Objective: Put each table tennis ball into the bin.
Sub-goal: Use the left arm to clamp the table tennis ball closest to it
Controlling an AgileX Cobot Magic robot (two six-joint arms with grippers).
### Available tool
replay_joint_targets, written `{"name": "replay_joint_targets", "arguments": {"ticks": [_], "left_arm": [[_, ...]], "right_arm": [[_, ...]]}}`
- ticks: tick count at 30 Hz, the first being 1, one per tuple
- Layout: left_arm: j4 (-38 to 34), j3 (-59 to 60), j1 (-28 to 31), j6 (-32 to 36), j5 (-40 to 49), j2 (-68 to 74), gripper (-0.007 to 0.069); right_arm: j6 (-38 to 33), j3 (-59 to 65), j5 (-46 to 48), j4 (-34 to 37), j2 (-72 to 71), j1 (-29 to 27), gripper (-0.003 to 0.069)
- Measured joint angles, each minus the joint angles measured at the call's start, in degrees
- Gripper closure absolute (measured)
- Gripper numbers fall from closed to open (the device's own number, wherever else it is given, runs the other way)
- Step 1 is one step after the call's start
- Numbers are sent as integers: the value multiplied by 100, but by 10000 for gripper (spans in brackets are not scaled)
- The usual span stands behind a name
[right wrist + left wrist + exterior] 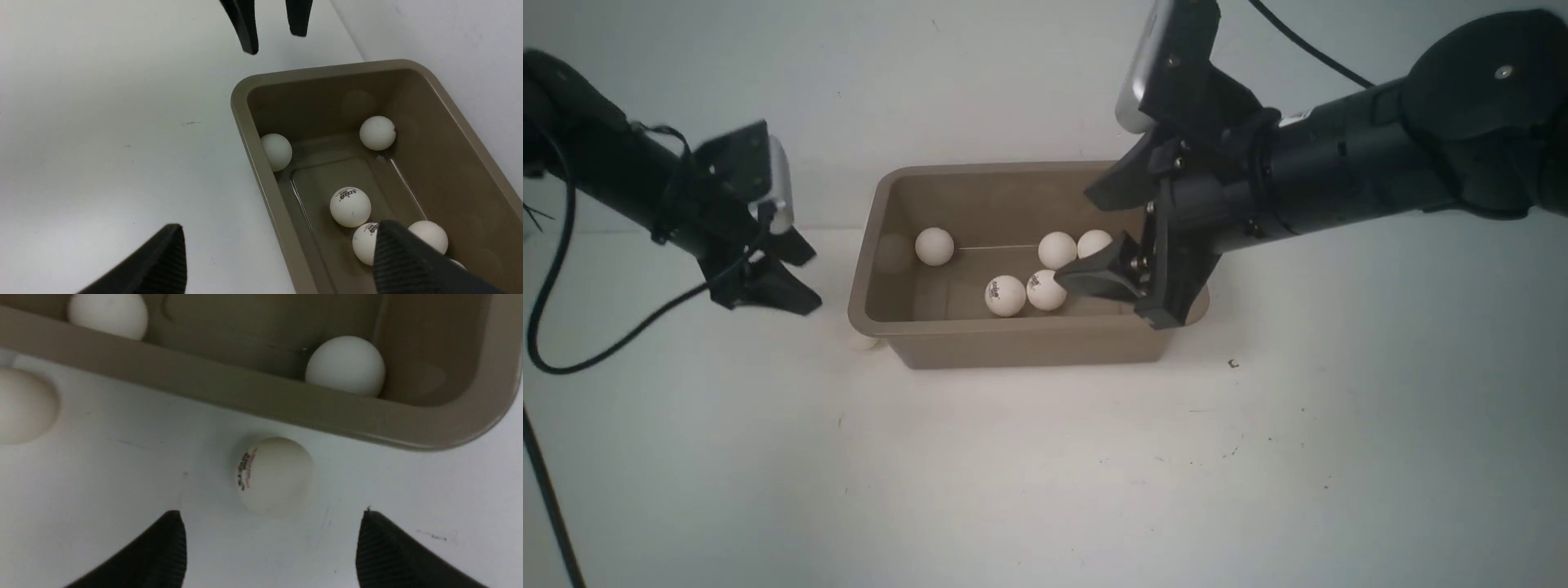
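The taupe bin (1013, 347) stands mid-table with several table tennis balls (1005, 295) on its floor. Outside it, a white ball with a printed mark (273, 475) lies on the table close against the bin's wall (245, 396). A second ball (22, 404) lies further along that wall. In the front view one pale ball (864, 341) shows at the bin's front left corner. My left gripper (271, 522) hangs open just short of the marked ball, nothing between its fingers. My right gripper (1098, 233) is open and empty over the bin's right end (261, 171).
White table all round, with a pale wall close behind the bin. The left arm's black cable (605, 343) loops over the table at the left. The left gripper's fingers (249, 28) show beyond the bin's far end in the right wrist view.
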Motion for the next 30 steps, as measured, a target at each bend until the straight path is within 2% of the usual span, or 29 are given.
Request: {"name": "replay_joint_targets", "arguments": {"ticks": [12,23,26,29,30], "left_arm": [[-702,0,0,387,5,489,125],[-853,0,-73,389,-5,789,125],[-1071,0,-162,328,-5,803,174],[-882,0,-221,-138,-106,803,288],[-864,0,-228,-172,-114,803,295]], "right_arm": [[58,0,-6,-46,0,0,102],[101,0,-6,-67,0,0,102],[101,0,-10,-67,0,0,102],[119,0,10,-67,0,0,102],[119,0,22,-67,0,0,102]]}}
